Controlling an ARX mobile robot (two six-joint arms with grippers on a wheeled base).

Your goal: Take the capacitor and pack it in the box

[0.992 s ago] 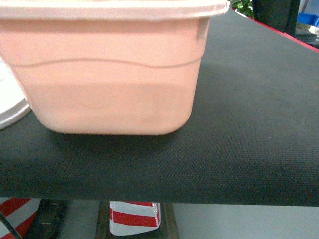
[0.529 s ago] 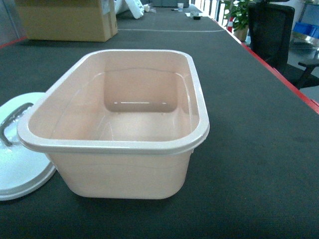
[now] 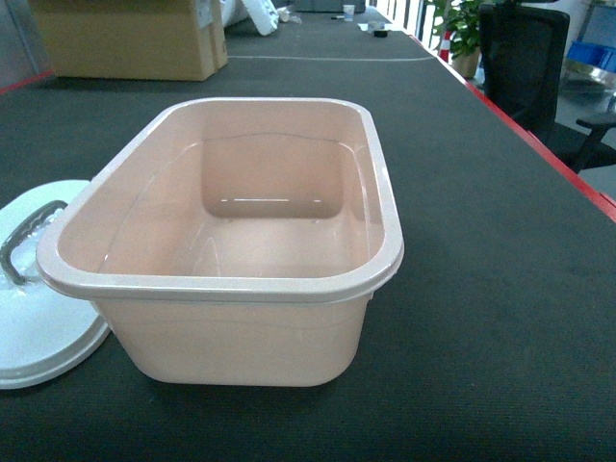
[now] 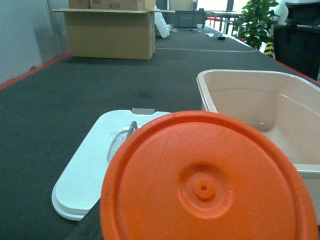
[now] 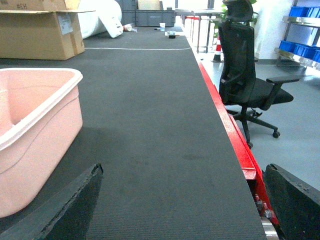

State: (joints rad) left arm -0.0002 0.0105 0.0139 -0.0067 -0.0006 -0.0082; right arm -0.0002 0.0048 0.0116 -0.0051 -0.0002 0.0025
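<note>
The capacitor point(image 4: 205, 185) fills the lower left wrist view as a bright orange round end face, right in front of the camera. It sits in my left gripper point(image 4: 200, 227), which is shut on it; the fingers are hidden behind it except a dark sliver at the lower left. The box point(image 3: 390, 221), a pale pink tub, stands open and empty mid-table, just right of the capacitor point(image 4: 210, 95). Its white lid point(image 3: 38, 318) with a grey handle lies flat on its left. My right gripper point(image 5: 185, 210) is open and empty over the black mat, right of the box point(image 5: 45, 125). Neither gripper shows in the head view.
A brown cardboard carton point(image 3: 130, 38) stands at the far left of the table. The red table edge point(image 5: 225, 130) runs along the right, with a black office chair point(image 5: 245, 65) and blue bins point(image 5: 300, 50) beyond it. A plant point(image 4: 255, 22) stands at the far end.
The head view has risen from facing the box's side wall at table-edge level to looking down into the open box. Since half a second ago it has hardly shifted.
</note>
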